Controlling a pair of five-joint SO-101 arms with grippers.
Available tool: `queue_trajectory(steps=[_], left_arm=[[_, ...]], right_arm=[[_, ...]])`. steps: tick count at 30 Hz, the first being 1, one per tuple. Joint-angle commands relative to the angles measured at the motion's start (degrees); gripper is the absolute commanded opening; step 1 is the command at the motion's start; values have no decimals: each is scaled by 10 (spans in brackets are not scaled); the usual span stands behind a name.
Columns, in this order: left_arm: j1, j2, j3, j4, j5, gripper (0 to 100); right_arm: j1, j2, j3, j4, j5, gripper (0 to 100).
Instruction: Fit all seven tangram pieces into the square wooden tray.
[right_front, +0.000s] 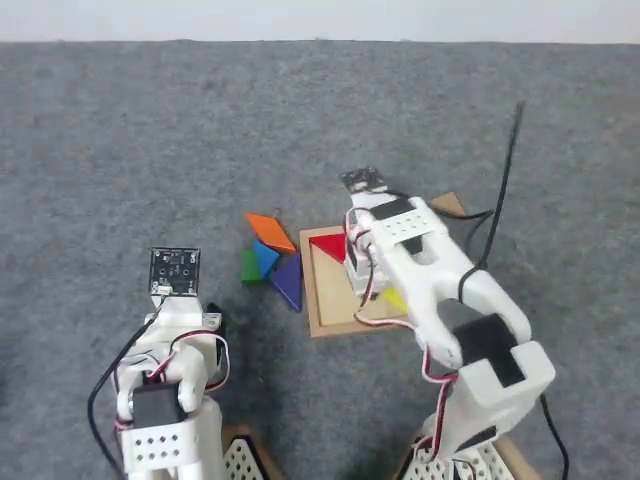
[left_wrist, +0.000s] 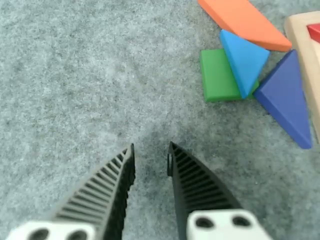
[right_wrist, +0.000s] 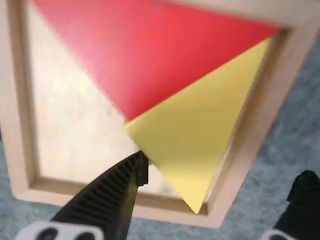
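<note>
Over the right half of the grey felt worktop (right_front: 150, 130), my right fingers (right_wrist: 112, 192) are spread wide above the square wooden tray (right_front: 338, 326), and there's nothing in them. One tip sits inside the tray, right at the edge of the yellow wooden triangle (right_wrist: 200, 130). The other hangs outside the rim, over the felt. That straddle makes sense to me. Yellow lies toward the tray's near right, flush along the big red wooden triangle (right_wrist: 150, 55) on the far side, and a tip at its edge could nudge it tight into the corner. That would leave the bare floor beside it free for the other pieces.

Down at the near left, my left fingers (left_wrist: 117, 180) point at plain felt with a narrow gap between them, gripping nothing. I'd say they're kept well apart from the tray so the arms don't tangle.

Just left of the tray sits the waiting cluster. The orange wooden parallelogram (left_wrist: 245, 22) is farthest back. The small light-blue wooden triangle (left_wrist: 245, 60) lies partly on top of the green wooden square (left_wrist: 217, 75). The dark blue wooden triangle (left_wrist: 285, 95) is right up against the tray's left rim. So two are in and at least four aren't. Bunched that close, each is a short carry, and dark blue looks the easiest next grab.
</note>
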Motion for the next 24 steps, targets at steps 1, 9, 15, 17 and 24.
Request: queue_trajectory(steps=[1, 9, 15, 17, 24], left_arm=[[-2, -13, -7, 4, 6, 100], [-2, -13, -7, 4, 6, 100], [-2, -13, -7, 4, 6, 100], [-2, -13, -7, 4, 6, 101], [-4, -13, -7, 4, 4, 100]], right_arm=[[38, 0, -20, -28, 22, 430], [76, -28, -53, -7, 19, 430], [116, -189, 2, 15, 20, 381], [123, -252, 40, 15, 24, 336], [204, -385, 152, 3, 24, 321]])
